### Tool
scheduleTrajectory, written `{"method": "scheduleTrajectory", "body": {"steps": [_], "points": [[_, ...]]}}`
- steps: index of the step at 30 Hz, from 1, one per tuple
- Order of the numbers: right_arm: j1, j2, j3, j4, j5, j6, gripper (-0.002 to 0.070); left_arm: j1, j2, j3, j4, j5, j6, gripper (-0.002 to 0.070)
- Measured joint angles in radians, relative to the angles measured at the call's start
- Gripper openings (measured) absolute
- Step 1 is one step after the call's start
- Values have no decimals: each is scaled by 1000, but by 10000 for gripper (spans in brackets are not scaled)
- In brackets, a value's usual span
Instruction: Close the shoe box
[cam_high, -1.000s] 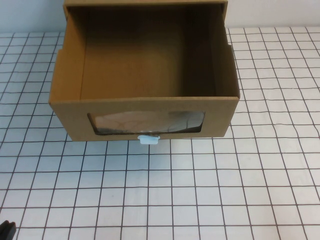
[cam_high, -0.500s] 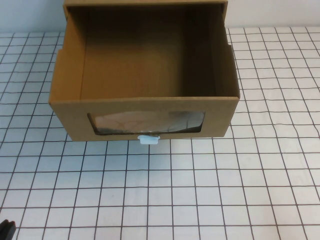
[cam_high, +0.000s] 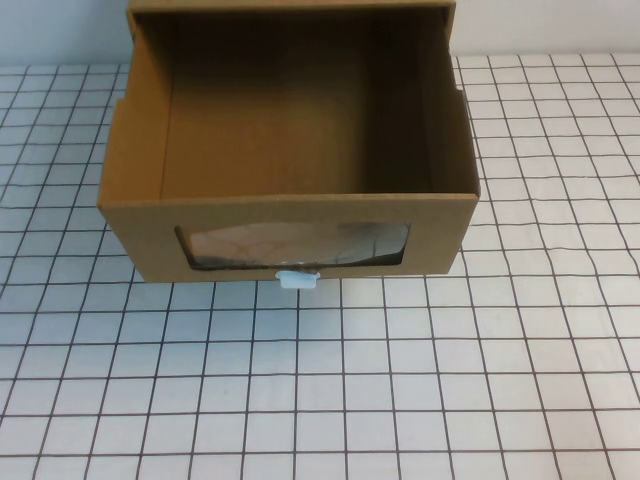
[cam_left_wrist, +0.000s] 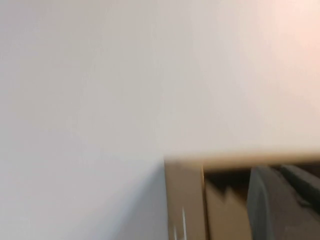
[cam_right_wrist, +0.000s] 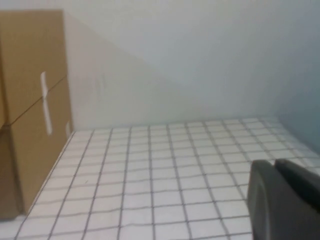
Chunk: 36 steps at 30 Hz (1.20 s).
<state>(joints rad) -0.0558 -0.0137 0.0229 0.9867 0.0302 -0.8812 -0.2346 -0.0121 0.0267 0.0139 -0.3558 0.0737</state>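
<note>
Shoe box (cam_high: 288, 235) sits far-centre on the gridded tabletop (cam_high: 400, 380), drawer pulled out, light stiff cardboard so I'd push flat on the front beside the white tab (cam_high: 298, 279); left pincer (cam_left_wrist: 282, 200) and right pincer (cam_right_wrist: 285, 197) both closed, parked or moving can't tell.

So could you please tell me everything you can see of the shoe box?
The shoe box is plain brown cardboard, a drawer type, with its drawer pulled out toward the robot and empty inside. Its front panel has a clear rectangular plastic window and a small white pull tab on the lower edge. It sits upright on the gridded table at the far middle. Nothing touches it: the left pincer and right pincer show only in their wrist views.
</note>
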Motion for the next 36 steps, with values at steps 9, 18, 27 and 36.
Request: {"method": "scheduleTrajectory", "body": {"steps": [9,18,27,36], "points": [[0,0,0,-79,-274,8,-15,0,0,0,-2,-238,0,-2],[0,0,-84,-421,-400,284,-15,0,0,0,-2,-377,-18,-2],[0,0,-274,-970,-687,671,-15,0,-2,-122,-4,-423,-88,-2],[0,33,-566,-1197,-713,1154,-15,0,40,-411,0,-341,-49,-2]]}}
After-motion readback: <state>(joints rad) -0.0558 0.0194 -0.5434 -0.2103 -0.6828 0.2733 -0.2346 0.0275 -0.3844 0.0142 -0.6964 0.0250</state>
